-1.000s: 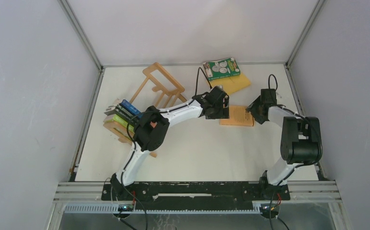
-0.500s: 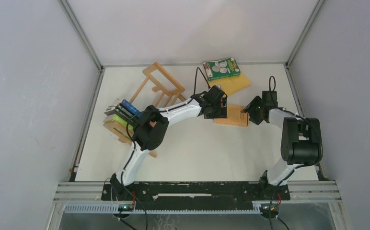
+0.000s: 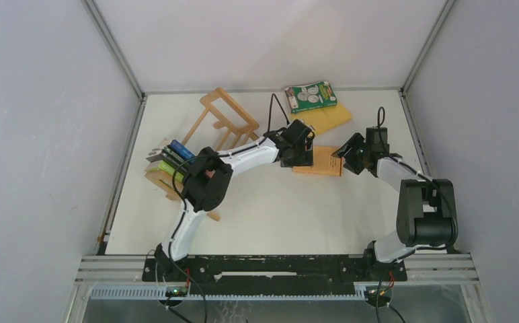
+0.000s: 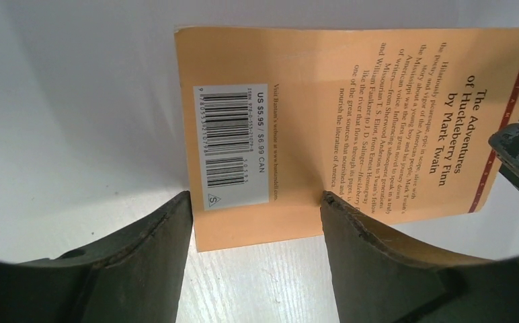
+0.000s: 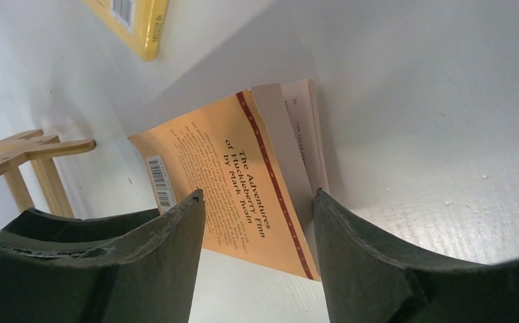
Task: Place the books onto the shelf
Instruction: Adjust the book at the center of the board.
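Note:
An orange paperback (image 3: 321,162) lies flat, back cover up, mid-table between my two grippers. In the left wrist view this orange book (image 4: 351,114) has its barcode end between the jaws of my open left gripper (image 4: 253,202), which hold nothing. My open right gripper (image 5: 258,196) straddles the top edge of the orange book (image 5: 243,182), where loose pages fan up. From above, the left gripper (image 3: 298,152) sits at the book's left edge and the right gripper (image 3: 346,154) at its right. The light-wood shelf (image 3: 224,116) stands angled at the left, with blue, black and lime books (image 3: 170,161) in its near end.
A green book with white circles (image 3: 310,96) lies on a yellow book (image 3: 327,118) at the back of the table, just behind the grippers. That yellow book (image 5: 136,17) and a shelf slat (image 5: 31,149) show in the right wrist view. Grey walls enclose the table.
The orange book has slid left across the table. Both grippers have moved left with it, the right one following at its right edge.

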